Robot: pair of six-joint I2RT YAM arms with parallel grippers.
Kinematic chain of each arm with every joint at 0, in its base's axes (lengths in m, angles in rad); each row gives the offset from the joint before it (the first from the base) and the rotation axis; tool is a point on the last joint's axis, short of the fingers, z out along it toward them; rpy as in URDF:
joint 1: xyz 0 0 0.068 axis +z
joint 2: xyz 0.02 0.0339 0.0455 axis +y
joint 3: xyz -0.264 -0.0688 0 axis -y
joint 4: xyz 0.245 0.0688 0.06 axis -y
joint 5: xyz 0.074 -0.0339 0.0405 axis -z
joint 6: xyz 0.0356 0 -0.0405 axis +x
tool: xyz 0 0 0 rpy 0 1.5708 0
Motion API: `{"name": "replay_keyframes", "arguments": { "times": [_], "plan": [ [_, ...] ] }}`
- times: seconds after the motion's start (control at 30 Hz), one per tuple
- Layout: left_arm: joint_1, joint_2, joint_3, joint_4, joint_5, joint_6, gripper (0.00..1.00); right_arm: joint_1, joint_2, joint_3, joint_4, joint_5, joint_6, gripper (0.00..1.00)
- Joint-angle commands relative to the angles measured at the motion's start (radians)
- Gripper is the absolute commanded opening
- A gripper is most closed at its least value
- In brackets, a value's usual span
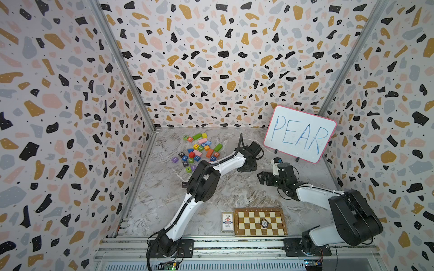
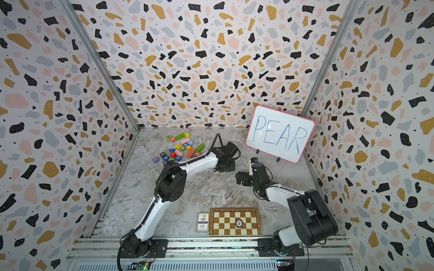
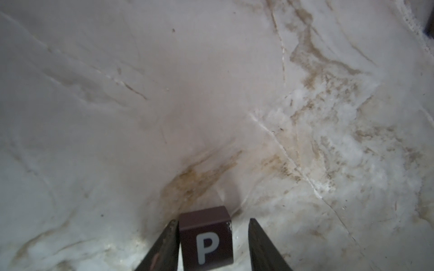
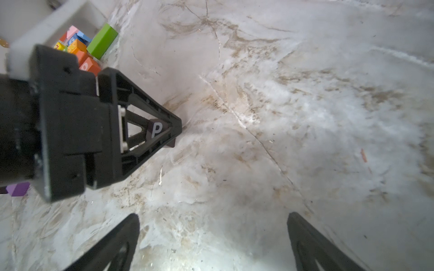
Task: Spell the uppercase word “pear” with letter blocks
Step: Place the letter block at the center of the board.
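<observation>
Straddling 1 P block [image 3: 206, 237], left gripper [image 3: 212, 221] sits parted; right gripper [image 4: 213, 215] spread wide.

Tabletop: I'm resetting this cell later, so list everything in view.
Dark brown cube with white P: one, mid-table.
Pile of coloured letter cubes and plain bricks: many, mixed colours, far left corner.
Pink-framed whiteboard reading PEAR: one, white, far right.
Wooden chessboard: one, brown-cream, near edge; poker chip on it.
Card pack: one, white-red, beside chessboard.
Left claw: black, open around P cube.
Right claw: black, open, empty.
</observation>
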Motion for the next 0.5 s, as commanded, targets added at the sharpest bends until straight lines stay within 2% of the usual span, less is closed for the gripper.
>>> {"name": "replay_keyframes", "arguments": {
  "times": [0.0,0.23,0.47],
  "plan": [
    [-0.009,-0.033,-0.028,-0.012,0.009,-0.013,0.47,-0.004,-0.036,-0.007,-0.019,0.013,0.002,1.00],
    [-0.008,-0.053,-0.041,-0.011,-0.007,-0.013,0.48,-0.004,-0.043,-0.010,-0.019,0.008,0.002,1.00],
    [-0.009,-0.162,-0.067,-0.045,-0.106,0.060,0.55,0.004,-0.082,0.005,-0.030,-0.012,-0.017,0.99]
  ]
}}
